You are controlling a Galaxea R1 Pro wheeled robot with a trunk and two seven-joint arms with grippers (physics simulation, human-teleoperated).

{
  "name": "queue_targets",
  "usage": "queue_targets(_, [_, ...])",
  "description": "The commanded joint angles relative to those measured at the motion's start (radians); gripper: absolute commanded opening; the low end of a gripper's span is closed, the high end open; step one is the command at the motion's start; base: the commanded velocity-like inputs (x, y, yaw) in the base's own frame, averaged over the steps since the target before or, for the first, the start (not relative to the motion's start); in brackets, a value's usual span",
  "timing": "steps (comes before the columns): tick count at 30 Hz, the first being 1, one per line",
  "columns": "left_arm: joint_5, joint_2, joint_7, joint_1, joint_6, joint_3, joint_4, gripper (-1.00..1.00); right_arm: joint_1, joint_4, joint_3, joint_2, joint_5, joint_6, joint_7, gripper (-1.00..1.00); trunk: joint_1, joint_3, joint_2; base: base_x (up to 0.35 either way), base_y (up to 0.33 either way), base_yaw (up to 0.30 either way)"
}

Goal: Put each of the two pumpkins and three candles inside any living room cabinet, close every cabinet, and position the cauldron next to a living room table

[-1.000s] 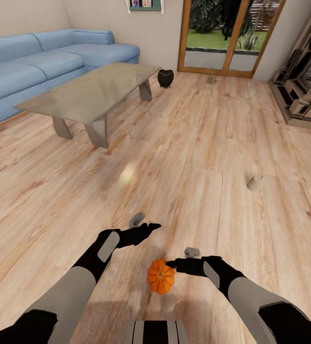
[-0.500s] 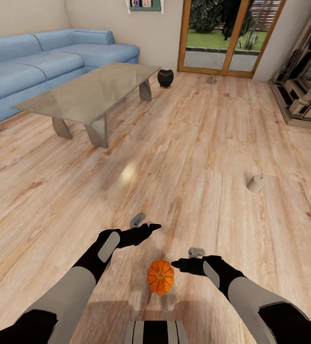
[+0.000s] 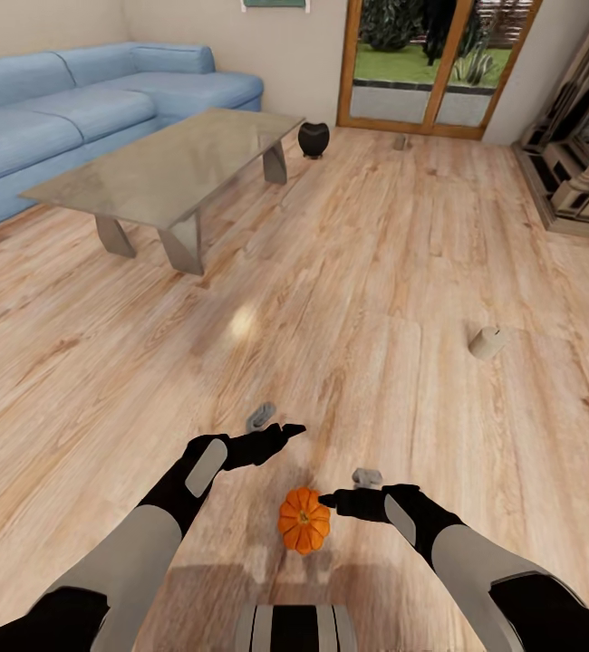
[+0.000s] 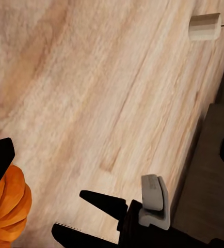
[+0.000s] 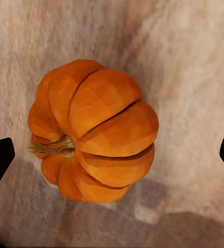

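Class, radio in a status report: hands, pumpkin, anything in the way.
Right hand open, empty, fingers spread either side of the pumpkin. Left hand apart from it, state unclear. Pumpkin on the floor, not gripped. Nothing blocking it.

You have a blue sofa [image 3: 77, 100] along the room's left wall, glass patio doors [image 3: 421, 63] at the far end, an ornate fireplace surround [image 3: 575, 163] on the right, and light wood-plank floor [image 3: 349, 299] throughout.

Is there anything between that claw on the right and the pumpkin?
Nothing: in the right wrist view the pumpkin sits on bare wood floor, the open right gripper beside it.
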Motion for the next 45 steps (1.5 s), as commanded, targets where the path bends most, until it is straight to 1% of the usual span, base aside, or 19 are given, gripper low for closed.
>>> queue_targets(1, [0.002, 0.0, -0.001, 0.0, 0.004, 0.0, 0.0, 1.0, 0.0, -0.001, 0.008, -0.001, -0.01, 0.005, 0.002, 1.0, 0.0, -0.005, -0.001, 0.0, 0.0, 0.0])
queue_targets(7, [0.002, 0.0, 0.0, 0.0, 0.004, 0.0, 0.0, 1.0, -0.001, -0.001, 0.008, 0.0, -0.01, 0.005, 0.023, 1.0, 0.003, -0.028, -0.002, 0.0, 0.0, 0.0])
queue_targets(17, [0.002, 0.0, -0.001, 0.0, 0.004, 0.0, 0.0, 1.0, -0.001, -0.001, 0.015, 0.001, -0.01, 0.005, 0.026, 1.0, 0.007, -0.066, -0.004, 0.0, 0.0, 0.001])
queue_targets(22, [0.002, 0.0, 0.0, 0.0, 0.004, 0.0, 0.0, 1.0, 0.0, -0.001, 0.025, 0.001, -0.009, 0.005, 0.026, 1.0, 0.01, -0.084, -0.005, 0.0, 0.0, 0.141])
queue_targets(27, [0.002, 0.0, -0.001, 0.0, 0.004, 0.0, 0.0, 1.0, 0.0, -0.001, 0.048, 0.001, -0.009, 0.004, 0.032, 1.0, 0.01, -0.084, -0.005, 0.0, 0.0, 0.076])
queue_targets(30, [0.002, 0.0, -0.001, 0.0, 0.004, 0.0, 0.0, 1.0, 0.0, -0.001, 0.055, 0.001, -0.009, 0.004, 0.034, 1.0, 0.01, -0.084, -0.005, 0.0, 0.0, 0.018])
queue_targets(45, [0.002, 0.0, -0.001, 0.0, 0.004, 0.0, 0.0, 1.0, 0.0, -0.001, 0.057, 0.001, -0.009, -0.005, 0.034, 1.0, 0.01, -0.085, -0.005, 0.0, 0.0, 0.055])
